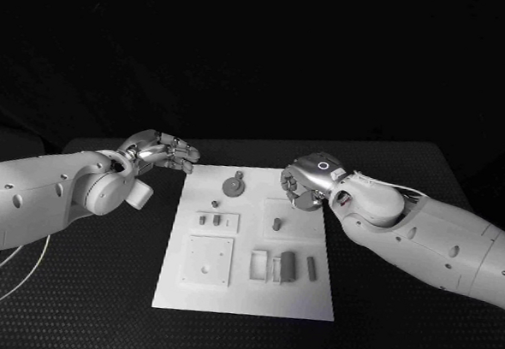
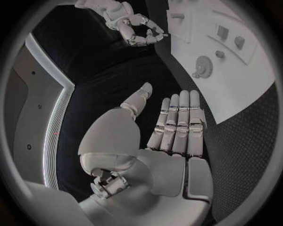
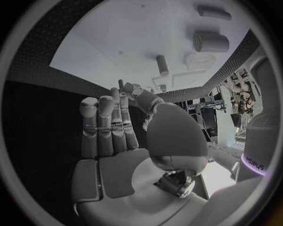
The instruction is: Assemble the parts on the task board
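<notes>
The white task board (image 1: 243,298) lies in the middle of the table. On its far end sits a grey gear (image 1: 234,187), with small pegs (image 1: 210,219) and a single peg (image 1: 277,224) nearer me. A square plate (image 1: 207,261) and upright blocks (image 1: 288,263) stand on the near half. My left hand (image 1: 156,152) hovers at the board's far left corner, fingers stretched out (image 2: 177,127), holding nothing. My right hand (image 1: 308,180) hangs over the far right corner, fingers loosely curled (image 3: 112,127), a small dark part between them. The left wrist view shows the gear (image 2: 203,63) and the right hand (image 2: 134,26).
Black textured table surface (image 1: 77,291) surrounds the board on all sides. In the right wrist view a ribbed round part (image 3: 210,41) and a peg (image 3: 162,65) lie on the board (image 3: 118,42) beyond the fingers.
</notes>
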